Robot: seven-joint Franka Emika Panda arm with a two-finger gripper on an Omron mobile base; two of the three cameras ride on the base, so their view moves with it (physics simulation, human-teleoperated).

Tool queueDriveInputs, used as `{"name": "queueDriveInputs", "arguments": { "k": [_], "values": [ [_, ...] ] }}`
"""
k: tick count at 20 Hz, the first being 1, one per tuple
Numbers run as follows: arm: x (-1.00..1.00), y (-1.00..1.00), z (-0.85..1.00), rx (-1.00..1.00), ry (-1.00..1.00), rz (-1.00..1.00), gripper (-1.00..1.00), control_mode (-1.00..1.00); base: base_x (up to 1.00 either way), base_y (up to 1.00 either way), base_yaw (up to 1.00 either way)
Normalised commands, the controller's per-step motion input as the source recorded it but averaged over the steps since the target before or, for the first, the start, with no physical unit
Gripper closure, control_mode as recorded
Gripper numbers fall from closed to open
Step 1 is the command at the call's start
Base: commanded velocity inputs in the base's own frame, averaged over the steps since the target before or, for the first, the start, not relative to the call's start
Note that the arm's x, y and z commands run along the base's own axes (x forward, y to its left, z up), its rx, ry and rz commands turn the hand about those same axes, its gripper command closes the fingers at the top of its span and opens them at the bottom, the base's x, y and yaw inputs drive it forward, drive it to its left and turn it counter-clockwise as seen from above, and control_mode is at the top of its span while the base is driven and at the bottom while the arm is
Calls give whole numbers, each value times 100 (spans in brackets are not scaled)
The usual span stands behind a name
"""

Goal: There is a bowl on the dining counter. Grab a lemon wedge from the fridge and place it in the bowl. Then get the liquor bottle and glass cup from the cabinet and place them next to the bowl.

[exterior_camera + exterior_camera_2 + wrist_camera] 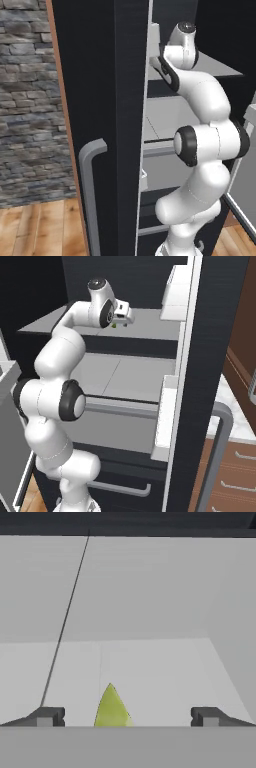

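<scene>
The black fridge (100, 100) stands open, its left door (200, 381) swung out toward me. My arm reaches onto the upper grey shelf (150, 326). In the hand view the yellow-green lemon wedge (112, 709) lies on that shelf between my two fingertips (47, 716), a little left of the middle, with gaps on both sides. From the right base camera the wedge is a small green speck (115, 325) just under my gripper (122, 318). The gripper (127, 717) is open and holds nothing. The bowl, dining counter, liquor bottle, glass cup and cabinet are out of view.
The fridge's back and side walls close in around the shelf (150, 587). Door bins (165, 416) jut from the inside of the open door, near my arm. A lower shelf (125, 381) and a drawer (120, 488) lie below. A marble counter with brown drawers (235, 406) stands at right.
</scene>
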Motion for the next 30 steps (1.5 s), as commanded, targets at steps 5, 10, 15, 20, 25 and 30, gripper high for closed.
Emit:
{"name": "queueDriveInputs", "arguments": {
  "k": [5, 10, 15, 20, 25, 30],
  "values": [
    [-16, 0, -27, 0, 1, 0, -100, -100, 0, 0, 0],
    [-1, 6, -37, 0, 4, 0, 100, -100, 0, 0, 0],
    [0, 17, -37, 0, 8, 0, 100, -100, 0, 0, 0],
    [-13, 10, -27, 0, 4, 0, 100, -100, 0, 0, 0],
    [-49, 4, -10, 0, 0, 0, 100, -100, 0, 0, 0],
    [-97, 0, 1, 5, -12, 0, 100, -100, 0, 0, 0]
  ]
}}
